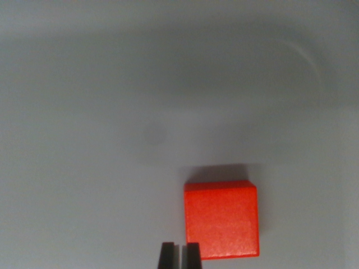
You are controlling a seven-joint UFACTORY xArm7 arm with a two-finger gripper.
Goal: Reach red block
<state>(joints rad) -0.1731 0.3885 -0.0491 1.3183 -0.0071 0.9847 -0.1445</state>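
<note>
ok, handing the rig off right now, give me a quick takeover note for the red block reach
Hand: fingertips show at the bottom edge of the wrist view, nearly together with only a thin gap, holding nothing.
Red block: sits flat on the pale surface, lower centre-right in the wrist view, just right of the fingertips; the right fingertip overlaps its lower left corner in the picture. Contact cannot be told.
Done: the hand is close to the block.
Left: probably shift toward the wrist view's right to centre on the block.

You can see your gripper (180,255) at the bottom edge, pointing down, its two dark fingers (167,255) nearly together with a thin gap.
</note>
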